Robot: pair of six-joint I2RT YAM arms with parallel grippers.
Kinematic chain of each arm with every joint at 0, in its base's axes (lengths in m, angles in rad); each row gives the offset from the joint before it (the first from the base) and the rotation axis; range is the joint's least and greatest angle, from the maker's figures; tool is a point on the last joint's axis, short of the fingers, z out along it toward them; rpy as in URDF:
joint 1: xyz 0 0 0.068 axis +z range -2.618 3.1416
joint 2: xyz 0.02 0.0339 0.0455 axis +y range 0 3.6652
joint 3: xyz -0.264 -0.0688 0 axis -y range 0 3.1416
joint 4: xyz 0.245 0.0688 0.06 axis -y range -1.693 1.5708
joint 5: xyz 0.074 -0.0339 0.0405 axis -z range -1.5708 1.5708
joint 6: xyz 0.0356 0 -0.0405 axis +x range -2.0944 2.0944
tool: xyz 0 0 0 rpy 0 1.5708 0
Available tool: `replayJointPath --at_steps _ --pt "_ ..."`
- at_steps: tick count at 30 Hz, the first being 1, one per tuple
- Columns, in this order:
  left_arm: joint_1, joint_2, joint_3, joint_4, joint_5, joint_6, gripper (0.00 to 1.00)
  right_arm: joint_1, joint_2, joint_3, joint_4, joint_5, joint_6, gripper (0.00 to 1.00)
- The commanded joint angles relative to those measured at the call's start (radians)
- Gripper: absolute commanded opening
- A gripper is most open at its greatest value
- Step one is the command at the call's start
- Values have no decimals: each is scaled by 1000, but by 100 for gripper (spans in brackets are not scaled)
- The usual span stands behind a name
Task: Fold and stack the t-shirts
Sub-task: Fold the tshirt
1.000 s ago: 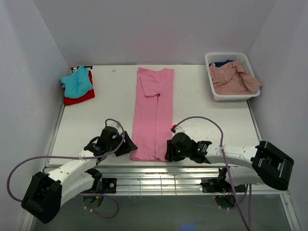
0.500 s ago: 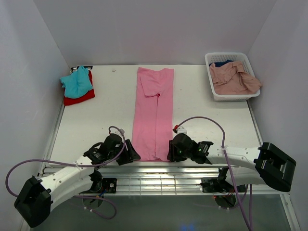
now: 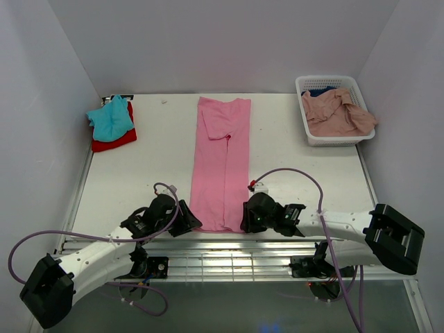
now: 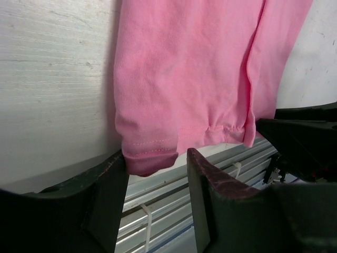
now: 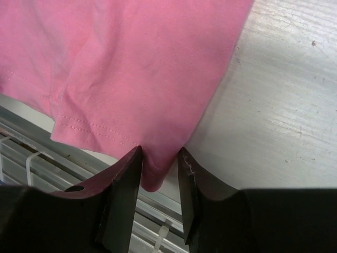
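Pink t-shirt: lies flat as a long narrow strip down the middle of the table, sleeves already turned in, near hem at the table's front edge; it has not shifted over the last second
Left gripper: I have moved toward the table's front edge and now sit at the hem's near-left corner; my fingers have drawn closer but remain apart, the corner hanging between them with a gap on one side
Right gripper: barely moved, at the near-right corner; my jaws have narrowed to a slim gap that the cloth corner almost fills, not yet clamped as far as I can see
Meaning: I judge both my hands are about to pinch the hem, ready to carry it toward the collar for the next fold
Other shirts: teal on red at far left; salmon over dark blue in the basket, far right
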State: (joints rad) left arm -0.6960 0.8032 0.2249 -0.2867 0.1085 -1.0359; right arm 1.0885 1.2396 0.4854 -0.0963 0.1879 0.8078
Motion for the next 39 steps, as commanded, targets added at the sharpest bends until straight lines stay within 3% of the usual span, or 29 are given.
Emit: replayJointPath --at_steps 1,2,4,5,7,9,18,23,26,31,39 --pt "-2 39 -52 -97 -93 17 58 10 23 5 -8 10 2 34" --pt "-2 42 -50 -98 -93 19 55 10 24 7 -11 10 1 30" --pt "-2 44 -52 -92 -125 17 37 13 21 9 -19 8 -2 22" --pt "-2 44 -53 -89 -122 20 32 11 20 9 -19 8 -2 19" --pt "-2 48 -56 -85 -119 23 10 13 11 4 -19 8 -2 14" --pt "-3 54 -56 -82 -118 25 0 14 4 -4 -20 12 -1 12" --pt "-26 2 2 -140 -110 57 0 30 -43 31 -72 15 -2 8" --pt "-27 -70 140 -151 -240 79 0 30 -52 120 -152 97 -15 8" --pt "-27 -29 210 -97 -309 108 0 27 -20 174 -157 153 -36 8" --pt "-27 158 266 119 -265 149 0 11 96 278 -158 185 -93 8" --pt "-23 338 352 210 -351 234 0 -58 231 467 -197 277 -163 8"
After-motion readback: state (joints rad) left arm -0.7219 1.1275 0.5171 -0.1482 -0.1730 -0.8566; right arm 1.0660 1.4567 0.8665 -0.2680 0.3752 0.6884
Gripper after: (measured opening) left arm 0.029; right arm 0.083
